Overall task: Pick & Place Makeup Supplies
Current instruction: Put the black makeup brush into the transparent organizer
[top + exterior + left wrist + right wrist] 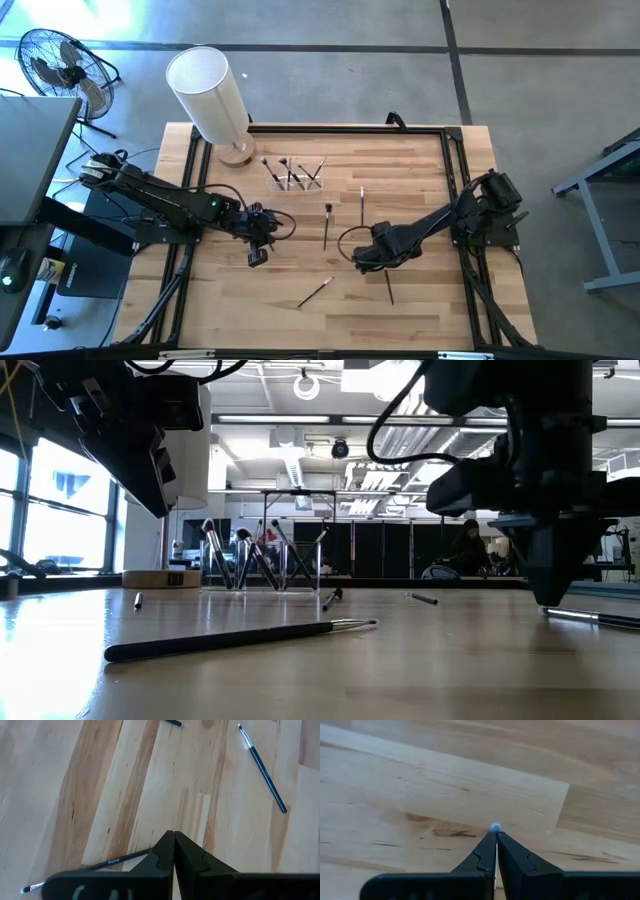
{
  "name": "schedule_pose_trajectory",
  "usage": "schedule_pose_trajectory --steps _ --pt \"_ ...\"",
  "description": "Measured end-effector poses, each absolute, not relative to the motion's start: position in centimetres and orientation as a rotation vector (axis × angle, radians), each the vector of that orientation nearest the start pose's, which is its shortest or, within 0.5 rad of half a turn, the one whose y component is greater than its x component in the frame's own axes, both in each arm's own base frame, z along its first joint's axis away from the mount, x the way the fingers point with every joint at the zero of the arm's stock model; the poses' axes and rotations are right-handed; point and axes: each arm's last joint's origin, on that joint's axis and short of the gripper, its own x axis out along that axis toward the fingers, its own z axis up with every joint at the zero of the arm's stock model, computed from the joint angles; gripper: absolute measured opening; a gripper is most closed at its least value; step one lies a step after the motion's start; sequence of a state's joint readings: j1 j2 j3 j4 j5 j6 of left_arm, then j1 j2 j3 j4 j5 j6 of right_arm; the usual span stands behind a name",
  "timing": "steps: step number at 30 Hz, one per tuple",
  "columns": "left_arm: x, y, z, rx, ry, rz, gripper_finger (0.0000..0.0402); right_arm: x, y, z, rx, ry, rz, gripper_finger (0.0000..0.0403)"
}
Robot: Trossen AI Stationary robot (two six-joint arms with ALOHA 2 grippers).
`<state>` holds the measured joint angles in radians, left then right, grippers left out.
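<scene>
Over on the left, the tall white cylinder (208, 92) stands at the far edge of the wooden table (420, 170), to the left of the clear holder (297, 178). The left gripper (258, 256) hangs above the boards, nearer the front than the holder and a little to its left. Its fingers are pressed flat together with nothing between them.

The clear holder already has several makeup brushes (288, 170) leaning in it, bristles up.

Four more lie loose on the wood. A dark-handled brush (327, 226) lies in front of the holder and close to it. A thin pale brush (362, 203) lies to the right of that one. A long brush with a pale tip (240, 638) lies slantwise much farther forward, well clear of the holder.

To the right of the holder and well forward of it, the right gripper (378, 266) points down at the table. Its fingers have closed to a sliver around a small pale end, which looks like the tip of the last brush (389, 288). That brush lies on the wood and runs on forward from the fingertips.
</scene>
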<state>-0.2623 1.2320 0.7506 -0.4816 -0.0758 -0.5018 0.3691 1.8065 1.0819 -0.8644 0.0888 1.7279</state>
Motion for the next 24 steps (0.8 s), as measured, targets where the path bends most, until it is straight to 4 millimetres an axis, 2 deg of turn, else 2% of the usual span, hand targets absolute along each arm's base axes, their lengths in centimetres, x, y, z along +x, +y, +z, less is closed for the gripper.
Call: schedule_pose_trajectory --steps 8,18,24 --pt "22.50 -5.81 21.29 -0.300 0.966 0.071 0.0000 28.42 10.64 14.61 0.968 1.212 -1.085 0.0016" --pt "22.50 -5.80 21.29 -0.300 0.965 0.074 0.0000 28.48 10.65 14.60 0.976 1.227 -1.070 0.0107" --pt "22.50 -5.80 21.29 -0.300 0.965 0.074 0.0000 28.46 10.62 14.45 0.980 1.227 -1.089 0.0113"
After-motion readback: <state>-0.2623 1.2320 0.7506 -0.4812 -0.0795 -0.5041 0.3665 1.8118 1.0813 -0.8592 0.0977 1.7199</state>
